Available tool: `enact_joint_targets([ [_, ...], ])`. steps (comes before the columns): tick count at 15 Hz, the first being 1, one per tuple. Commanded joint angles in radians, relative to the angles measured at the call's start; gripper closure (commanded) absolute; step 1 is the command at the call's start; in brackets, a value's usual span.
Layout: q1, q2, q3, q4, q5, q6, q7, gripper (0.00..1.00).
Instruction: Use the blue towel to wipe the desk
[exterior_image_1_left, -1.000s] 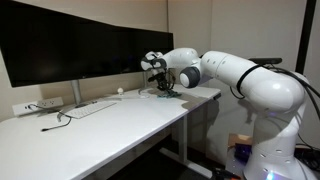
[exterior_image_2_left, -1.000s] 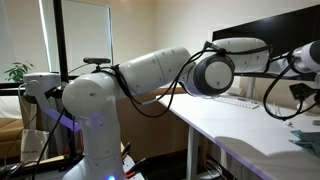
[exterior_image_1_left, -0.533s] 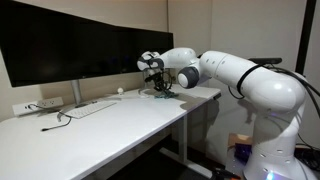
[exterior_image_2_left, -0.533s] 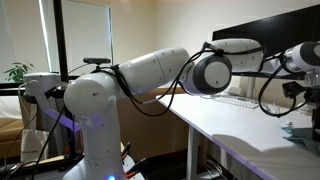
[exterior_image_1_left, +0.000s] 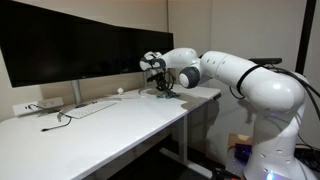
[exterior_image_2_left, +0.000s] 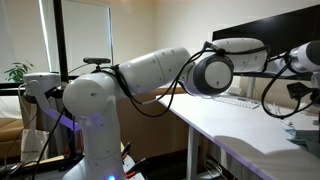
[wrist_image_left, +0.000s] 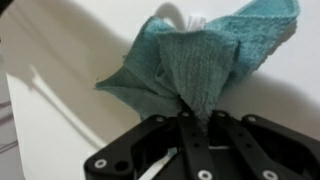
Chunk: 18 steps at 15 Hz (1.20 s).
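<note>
Between closed jaws, blue towel (wrist_image_left: 200, 62) (wrinkled)

The blue towel (wrist_image_left: 205, 55), upper right in the wrist view, is seen as soft terry cloth with a rough nap. The tabletop (wrist_image_left: 50, 110) is shown smooth, matt white. The hand (wrist_image_left: 196, 108) is finished matt black. In an exterior view, glossy white plastic is seen on the arm casing (exterior_image_1_left: 245, 78).

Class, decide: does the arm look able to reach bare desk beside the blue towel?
Probably yes: its jaws are shut on the blue towel, and open desk lies right beside, nothing between.
</note>
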Motion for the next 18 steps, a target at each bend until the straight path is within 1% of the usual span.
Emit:
enact_joint_targets([
  [1, 0.011, 0.002, 0.011, -0.03, -0.002, -0.001, -0.014, 0.93],
  [17, 0.154, 0.009, 0.017, -0.027, -0.03, -0.005, -0.092, 0.93],
  [18, 0.149, 0.006, 0.014, -0.027, -0.033, -0.005, -0.112, 0.93],
])
